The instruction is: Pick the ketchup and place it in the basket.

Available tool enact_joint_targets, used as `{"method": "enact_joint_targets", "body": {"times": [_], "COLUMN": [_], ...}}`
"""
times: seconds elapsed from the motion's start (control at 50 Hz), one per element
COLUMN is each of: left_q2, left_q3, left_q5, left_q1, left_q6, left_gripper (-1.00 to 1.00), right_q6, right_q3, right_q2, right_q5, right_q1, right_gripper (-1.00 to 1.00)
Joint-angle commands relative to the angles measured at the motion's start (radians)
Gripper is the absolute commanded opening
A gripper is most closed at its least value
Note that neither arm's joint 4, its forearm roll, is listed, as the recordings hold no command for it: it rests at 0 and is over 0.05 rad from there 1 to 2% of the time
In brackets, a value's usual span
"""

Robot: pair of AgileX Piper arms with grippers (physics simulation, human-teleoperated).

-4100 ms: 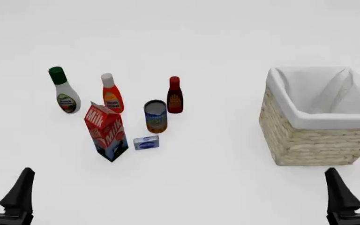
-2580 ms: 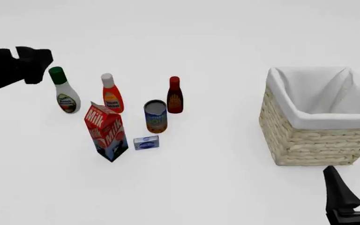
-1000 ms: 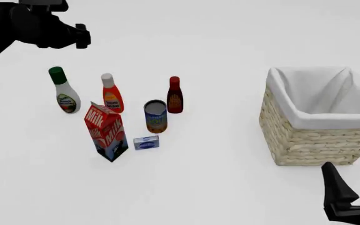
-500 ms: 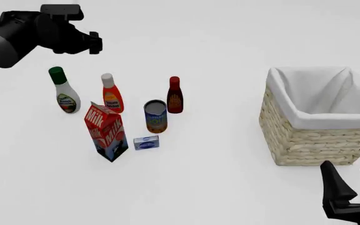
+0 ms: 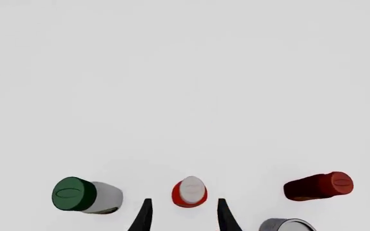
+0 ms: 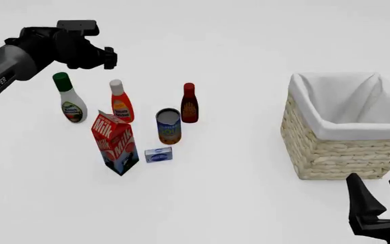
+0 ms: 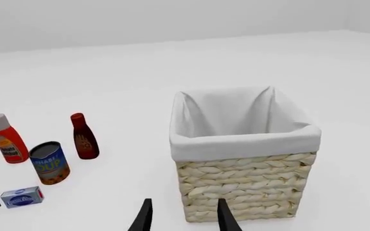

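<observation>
The ketchup, a red-orange bottle with a white cap, stands upright among the groceries left of centre. My left gripper hovers above and slightly behind it, pointing down. In the left wrist view, the ketchup shows cap-first between the tips of the open left gripper, well below them. The wicker basket with its white lining stands at the right. My right gripper is open and holds nothing, low in front of the basket. In the right wrist view, the ketchup is far off to one side.
A white bottle with a green cap stands left of the ketchup. A milk carton is right in front of it. A can, a dark-red bottle and a small blue box lie to its right.
My left arm has swung up from the near left edge and moved right, ending above the ketchup. The right gripper has shifted only slightly. No object has moved.
</observation>
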Motion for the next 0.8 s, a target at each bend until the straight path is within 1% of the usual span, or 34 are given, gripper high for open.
{"method": "enact_joint_targets", "body": {"times": [0.02,0.52,0.8], "left_q2": [0.033,0.067,0.097], "left_q3": [0.007,0.024,0.003], "left_q5": [-0.013,-0.038,-0.037], "left_q1": [-0.004,-0.002,0.002], "left_q6": [-0.003,0.018,0.031], "left_gripper": [1.0,1.0,1.0], "right_q6": [0.009,0.033,0.043], "right_q3": [0.0,0.0,0.0], "right_q2": [0.004,-0.024,-0.028], "right_q5": [-0.004,0.013,0.014], "right_q1": [0.0,0.003,0.003], "right_gripper": [1.0,1.0,1.0]}}
